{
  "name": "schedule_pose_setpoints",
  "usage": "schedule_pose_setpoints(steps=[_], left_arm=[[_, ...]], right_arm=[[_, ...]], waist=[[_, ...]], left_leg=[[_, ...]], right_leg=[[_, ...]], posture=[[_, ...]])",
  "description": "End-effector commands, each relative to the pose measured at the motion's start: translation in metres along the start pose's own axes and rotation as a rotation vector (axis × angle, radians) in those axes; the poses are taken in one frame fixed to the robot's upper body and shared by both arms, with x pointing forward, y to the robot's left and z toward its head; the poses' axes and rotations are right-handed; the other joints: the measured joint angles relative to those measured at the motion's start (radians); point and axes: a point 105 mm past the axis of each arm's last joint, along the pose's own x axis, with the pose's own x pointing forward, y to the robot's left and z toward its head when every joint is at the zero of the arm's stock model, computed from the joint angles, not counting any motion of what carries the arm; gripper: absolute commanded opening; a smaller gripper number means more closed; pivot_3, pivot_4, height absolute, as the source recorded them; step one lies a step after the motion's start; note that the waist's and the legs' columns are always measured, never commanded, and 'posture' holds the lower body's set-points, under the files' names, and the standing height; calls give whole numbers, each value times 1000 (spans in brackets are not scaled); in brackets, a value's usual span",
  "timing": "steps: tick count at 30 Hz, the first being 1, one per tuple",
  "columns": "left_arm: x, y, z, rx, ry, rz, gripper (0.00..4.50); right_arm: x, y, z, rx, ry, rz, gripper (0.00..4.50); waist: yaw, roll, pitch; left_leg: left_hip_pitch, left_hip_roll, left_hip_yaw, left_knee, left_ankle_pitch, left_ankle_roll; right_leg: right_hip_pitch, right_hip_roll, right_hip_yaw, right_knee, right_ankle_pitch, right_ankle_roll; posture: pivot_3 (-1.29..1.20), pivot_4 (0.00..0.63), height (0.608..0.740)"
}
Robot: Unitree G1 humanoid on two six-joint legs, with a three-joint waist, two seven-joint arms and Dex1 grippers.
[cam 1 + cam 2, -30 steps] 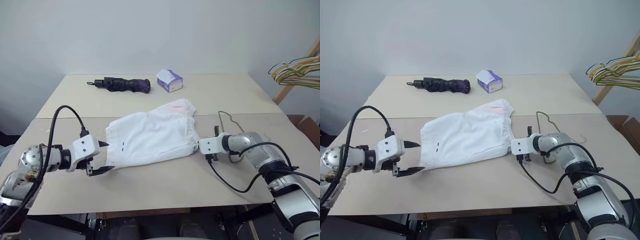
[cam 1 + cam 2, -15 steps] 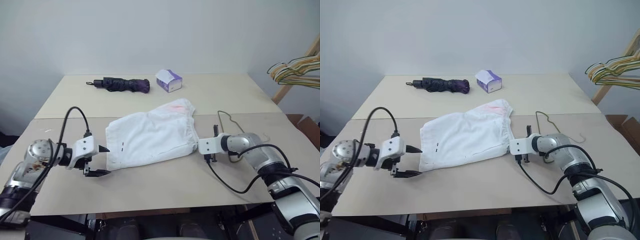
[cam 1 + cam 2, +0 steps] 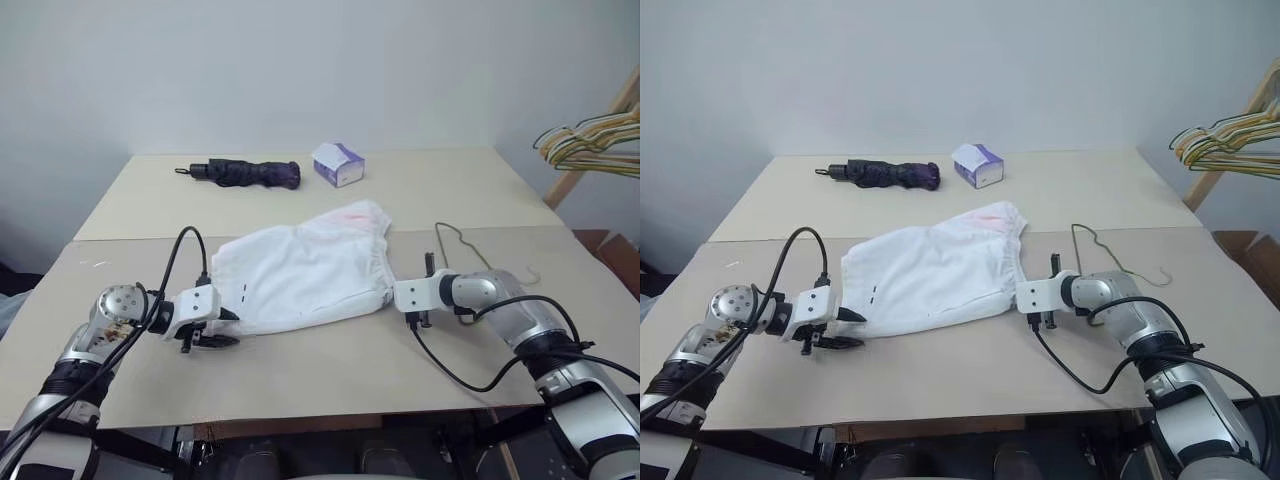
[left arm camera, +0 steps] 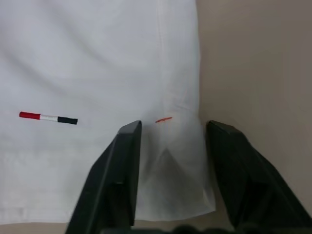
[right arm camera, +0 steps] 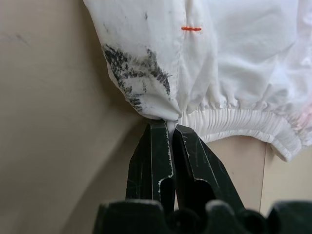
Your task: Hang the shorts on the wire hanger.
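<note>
Fingers of the left gripper [image 4: 168,146], spread wide clear of the cloth a second ago, now straddle the hem corner of the shorts [image 3: 305,275], narrowed but apparently not yet pinching. The shorts lie flat mid-table as before. At their waistband corner the right gripper [image 5: 171,134] stays clamped on the elastic edge. Just beyond that arm, the wire hanger [image 3: 455,240] rests bare on the table [image 3: 330,370], unmoved.

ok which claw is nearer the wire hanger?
Right. The right claw pinches the shorts' waistband just beside the wire hanger; the left claw is at the far hem.
</note>
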Motion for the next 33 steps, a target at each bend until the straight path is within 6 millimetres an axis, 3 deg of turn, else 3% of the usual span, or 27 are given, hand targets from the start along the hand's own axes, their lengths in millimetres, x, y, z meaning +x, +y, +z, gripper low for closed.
schedule_pose_setpoints(steps=[1,4,5,12,19,23,26,28,29,31,33], left_arm=[[-4,4,-8,-6,42,31,1120],[-8,7,-9,8,55,54,99],[-10,9,-9,16,64,61,42],[-34,17,6,55,56,128,42],[-62,-27,18,131,124,-56,42],[-70,-43,28,161,160,-114,42],[-61,-26,47,170,75,-19,42],[-54,6,66,192,-4,127,42],[-54,31,77,221,-34,244,42],[-67,100,109,250,-81,612,42],[-113,163,163,250,-226,1059,42]], right_arm=[[-10,-16,1,0,-2,-66,0],[-11,-16,2,1,-4,-69,0],[-12,-16,3,2,-7,-73,0],[-30,-12,17,-53,-33,-39,0],[-72,17,53,-90,-111,205,0],[-89,14,71,-26,-191,253,0],[-85,-13,73,62,-224,185,0],[-77,-44,67,117,-206,87,0],[-71,-68,61,165,-177,-3,0],[-67,-128,46,180,-77,-259,0],[-87,-204,47,230,-55,-635,0]], waist=[[-4,0,0],[-8,0,0],[-9,0,0],[-18,0,0],[-19,-1,1],[-17,-2,1],[-16,-3,1],[-11,-3,1],[-9,-4,1],[-5,-5,1],[-2,-7,1]], left_leg=[[0,0,0,0,0,0],[-1,0,0,0,0,0],[-1,0,0,0,0,0],[-3,0,-1,0,0,0],[-4,1,0,0,-1,0],[-1,2,2,0,-1,0],[4,2,3,0,-1,0],[5,2,4,0,-1,0],[6,2,4,0,-1,0],[4,1,3,0,0,0],[0,0,1,2,1,-1]], right_leg=[[0,0,0,0,0,0],[0,0,0,0,0,0],[-1,0,0,0,0,0],[-3,0,0,1,0,0],[-4,0,0,1,-1,0],[-3,-1,-1,3,-2,-2],[-3,-1,-1,2,-4,-3],[-3,-1,-1,3,-5,-2],[-2,-1,-1,3,-4,-2],[0,0,-1,4,-4,-2],[-3,0,-1,5,-1,0]], posture=[[-25,0,740],[-25,0,740],[-25,0,740],[-17,0,740],[-20,0,740],[-33,0,740],[-40,0,740],[-36,0,740],[-34,0,740],[-33,0,740],[-31,0,740]])
